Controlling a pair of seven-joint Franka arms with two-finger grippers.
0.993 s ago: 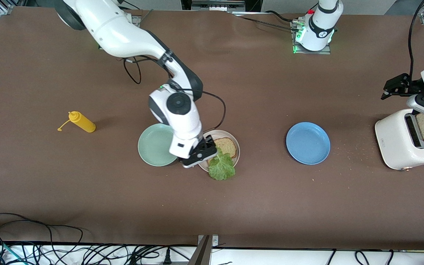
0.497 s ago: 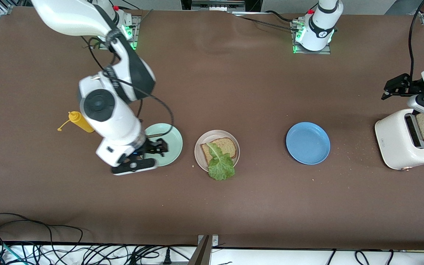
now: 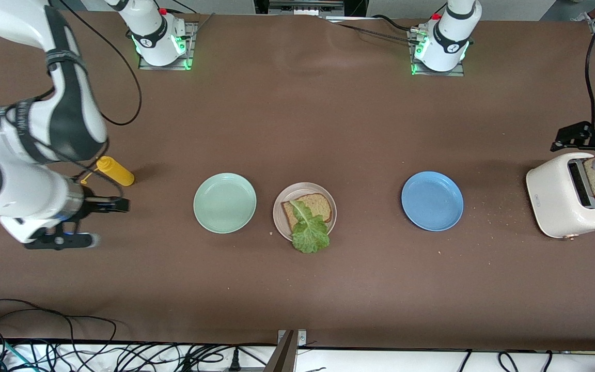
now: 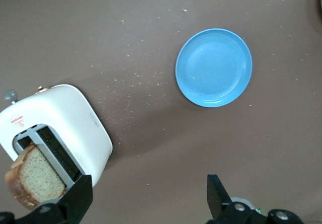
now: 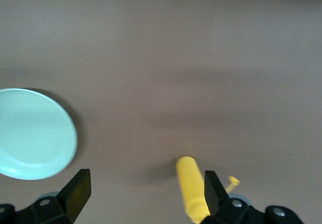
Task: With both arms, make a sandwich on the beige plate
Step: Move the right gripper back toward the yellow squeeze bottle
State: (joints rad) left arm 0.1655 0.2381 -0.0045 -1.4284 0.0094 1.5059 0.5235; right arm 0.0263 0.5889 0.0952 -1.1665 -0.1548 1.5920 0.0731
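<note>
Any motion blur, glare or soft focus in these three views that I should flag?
Front view: sharp and evenly lit; only the right tool is slightly smeared, and green base lights glow. Right wrist view: soft throughout, with the mint-green plate and yellow bottle blurred. Left wrist view: crisp, with the blue plate, toaster and crumbs clear.

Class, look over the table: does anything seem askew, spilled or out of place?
The lettuce leaf hangs over the beige plate rim onto the table. The yellow squeeze bottle lies on its side, and crumbs are scattered beside the toaster.
</note>
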